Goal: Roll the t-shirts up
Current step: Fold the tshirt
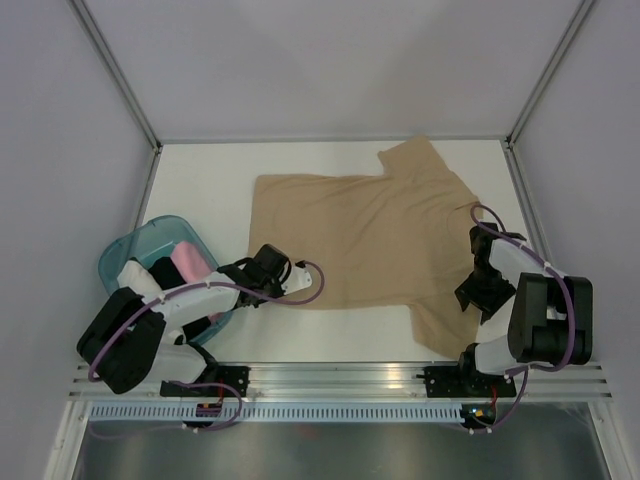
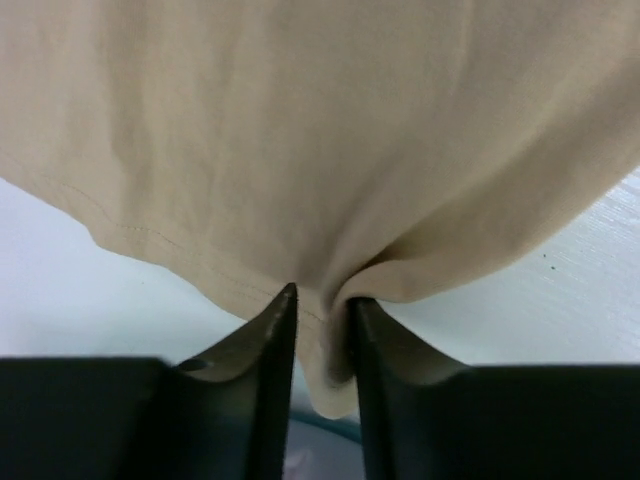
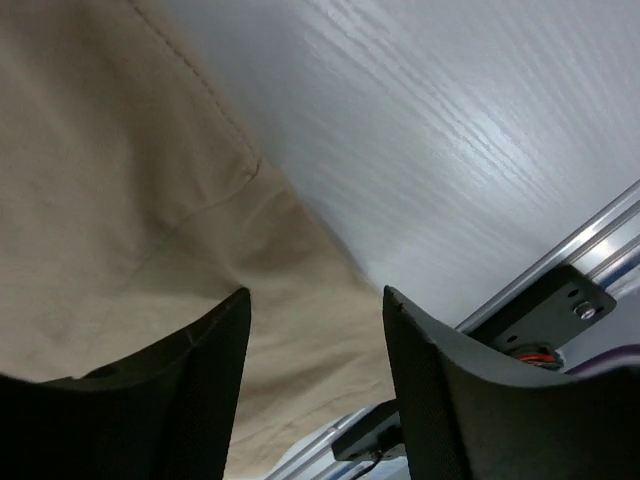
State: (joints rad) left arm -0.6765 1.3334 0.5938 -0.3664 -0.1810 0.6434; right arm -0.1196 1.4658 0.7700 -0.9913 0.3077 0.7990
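Between the left claw's point(image 2: 320, 312) tips we've got a pinch of the tan t-shirt point(image 1: 370, 235), right at its hem. The jaws are narrowed onto that little fold. Over at the right claw point(image 3: 315, 300) the jaws stand wide and hold nothing, with the shirt's edge lying just under them.

Progress-wise, this shirt lies spread flat ahead of both claws, not rolled at all yet, though this isn't the first grab. Behind the left claw, a teal basket point(image 1: 140, 232) holds a pink bundle point(image 1: 188, 262) that looks already done.

Surface is a white table point(image 1: 200, 190), faint wood grain up close, boxed in by plain pale walls point(image 1: 320, 60), with a metal rail point(image 1: 340, 378) behind the claws.
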